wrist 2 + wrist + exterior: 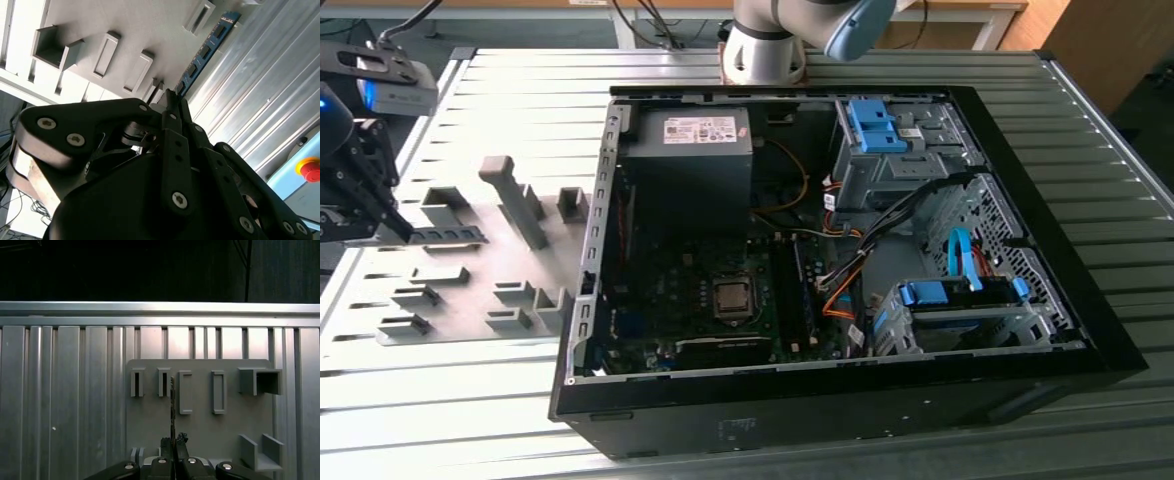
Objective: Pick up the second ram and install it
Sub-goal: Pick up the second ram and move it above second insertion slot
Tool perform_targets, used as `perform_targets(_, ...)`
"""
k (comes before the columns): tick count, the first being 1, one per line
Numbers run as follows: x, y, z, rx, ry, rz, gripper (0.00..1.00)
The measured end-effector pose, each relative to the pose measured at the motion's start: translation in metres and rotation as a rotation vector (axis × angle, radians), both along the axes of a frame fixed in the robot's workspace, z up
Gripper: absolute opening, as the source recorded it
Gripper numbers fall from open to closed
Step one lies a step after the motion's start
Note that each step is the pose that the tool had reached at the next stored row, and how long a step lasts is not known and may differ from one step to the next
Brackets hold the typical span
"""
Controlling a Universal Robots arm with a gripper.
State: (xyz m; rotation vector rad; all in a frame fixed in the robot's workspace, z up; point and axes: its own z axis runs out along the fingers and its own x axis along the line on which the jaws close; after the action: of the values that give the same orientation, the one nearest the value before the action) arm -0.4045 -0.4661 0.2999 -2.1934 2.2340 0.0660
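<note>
A ribbed metal table (1121,130) carries an open computer case (854,400) lying on its side. The case takes up most of the exterior view's right, and the arm's base (767,45) stands behind it. On the exterior view's left, beside the case, lies a flat grey plate (467,270) studded with grey blocks, among them one tall upright post (520,200). That post and the case's near wall stand between the gripper and the board inside the case.

The gripper (398,228) hangs at the exterior view's far left edge, over the outer side of the plate. Its fingers (172,112) are closed tight on one end of the second ram (447,236).

The stick lies roughly level. Its long axis runs straight out from the fingertips toward the exterior view's right, and its free end points at the post and the case. In the second wrist view the stick (202,52) shows its face with a row of dark chips. In the first wrist view it is seen edge-on (172,400), as a thin line over the plate between two slotted blocks. Whether it touches the plate I cannot tell. A red button (310,169) sits off the table.
</note>
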Motion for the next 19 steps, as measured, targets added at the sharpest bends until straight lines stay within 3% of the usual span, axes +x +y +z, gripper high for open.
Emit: perform_targets(19,0.0,0.0005,0.0233,0.0001,-0.0001,0.0,0.14)
